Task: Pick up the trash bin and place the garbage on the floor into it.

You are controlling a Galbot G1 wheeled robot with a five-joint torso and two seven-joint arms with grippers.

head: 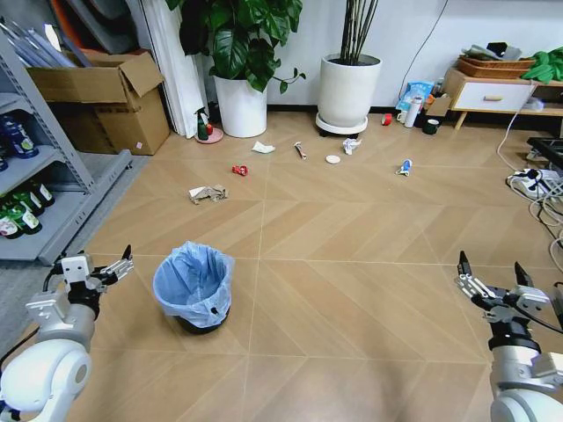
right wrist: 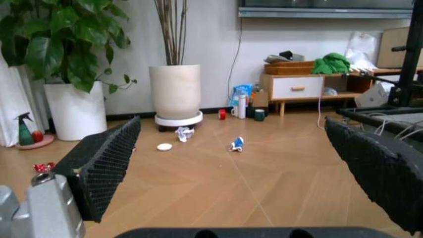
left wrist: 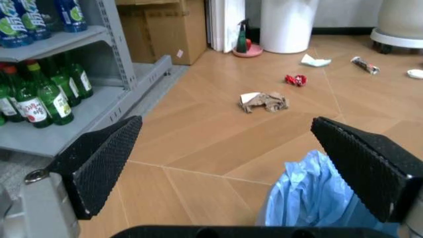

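The trash bin [head: 193, 287], dark with a crinkled light-blue bag, stands upright on the floor [head: 352, 264] at the near left. My left gripper [head: 115, 266] hovers open just to its left, apart from it; the left wrist view has the bag [left wrist: 317, 198] by one open finger [left wrist: 99, 163]. Far right, my right gripper [head: 490, 269] is open and empty. The garbage lies farther back: brownish paper [head: 208, 193], a red wrapper [head: 239, 170], white paper [head: 262, 148], a stick wrapper [head: 301, 150], a white disc [head: 332, 160], a crumpled white scrap [head: 351, 145] and a blue-white piece [head: 405, 166].
A grey shelf [head: 53, 211] with bottles and a cardboard box [head: 106, 101] line the left. Two white plant pots [head: 241, 105] [head: 348, 90] and a green spray bottle [head: 203, 127] stand at the back. Cables [head: 538, 189] lie at the right, near a low cabinet [head: 493, 92].
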